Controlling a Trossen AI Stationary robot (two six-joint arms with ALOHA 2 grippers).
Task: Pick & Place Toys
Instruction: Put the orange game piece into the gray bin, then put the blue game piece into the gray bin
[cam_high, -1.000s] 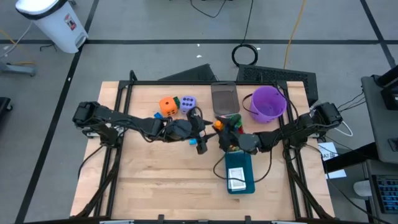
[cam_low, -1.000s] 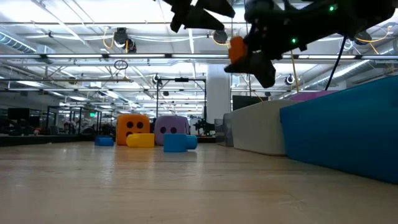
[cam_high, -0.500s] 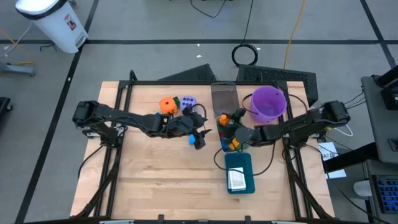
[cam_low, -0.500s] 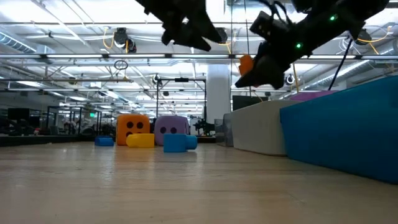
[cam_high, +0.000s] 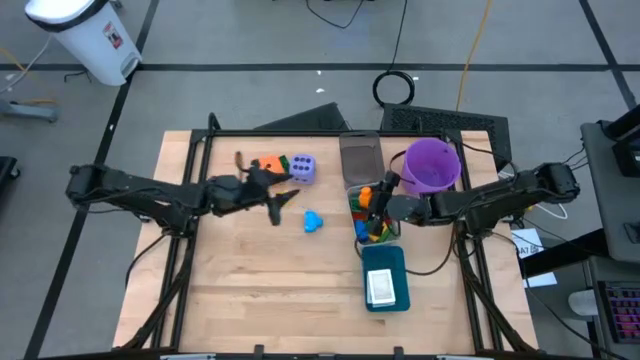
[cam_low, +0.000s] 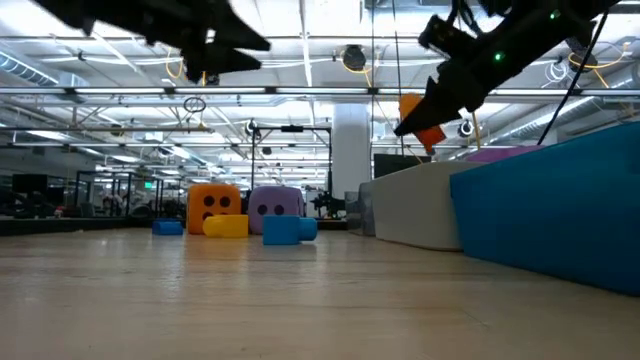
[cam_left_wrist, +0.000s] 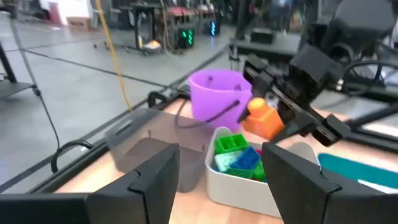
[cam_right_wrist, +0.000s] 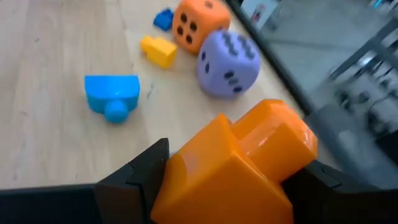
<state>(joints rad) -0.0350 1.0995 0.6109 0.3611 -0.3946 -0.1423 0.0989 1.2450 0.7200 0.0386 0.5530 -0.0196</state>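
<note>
Your right gripper (cam_high: 366, 193) hangs over the small grey bin (cam_high: 352, 228), clamped on an orange block (cam_right_wrist: 239, 168) that fills the space between its two dark fingers (cam_right_wrist: 137, 169); in the low view that block (cam_low: 420, 120) rides well above the tabletop, beside the teal tray (cam_low: 560, 210). From the left wrist you can see the same block (cam_left_wrist: 263, 119) poised just above the bin (cam_left_wrist: 249, 186), which already holds green (cam_left_wrist: 231, 144) and blue (cam_left_wrist: 247, 157) pieces, with the purple bucket (cam_left_wrist: 219, 93) close behind it. Your left gripper (cam_high: 278, 197) sits over the table's left-centre, near the loose toys, its fingers (cam_left_wrist: 152, 180) spread wide with nothing between them. Those loose toys lie on the wooden table (cam_high: 250, 290): a light-blue block (cam_high: 313, 221) alone toward the middle, and farther back the orange die (cam_high: 270, 166) and lavender die (cam_high: 304, 168) side by side, with a small yellow block (cam_right_wrist: 158, 50) and a small dark-blue block (cam_right_wrist: 163, 18) next to them. In the teal tray (cam_high: 398, 296) near the front edge you have a white card (cam_high: 381, 288) lying flat.
</note>
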